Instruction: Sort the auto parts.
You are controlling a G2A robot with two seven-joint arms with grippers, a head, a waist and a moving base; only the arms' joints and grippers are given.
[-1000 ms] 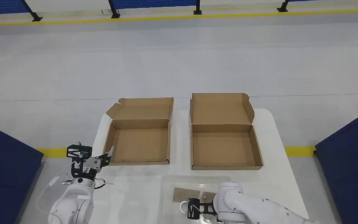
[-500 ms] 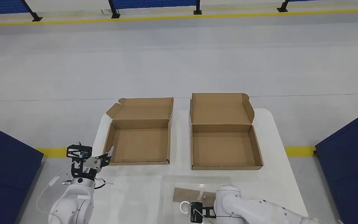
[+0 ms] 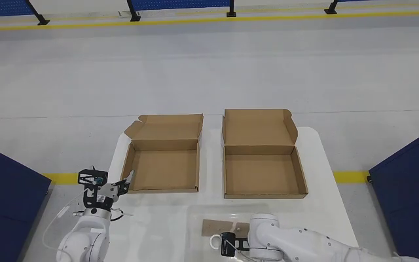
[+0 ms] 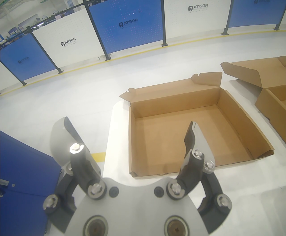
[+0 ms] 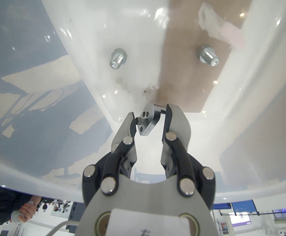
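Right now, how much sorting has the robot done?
Done: nothing; both brown cardboard boxes, left and right, are empty. In hand: the right gripper pinches a small grey metal block with holes. To do: two silver bolts wait in the clear tub.

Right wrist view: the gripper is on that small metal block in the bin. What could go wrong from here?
1. The right gripper pinches the small grey metal block with drilled holes only at its fingertips, one on a protruding pin; it may twist or slip out on lifting.
2. The wall of the translucent white plastic bin rises close beside the gripper; a tilted lift could catch it.
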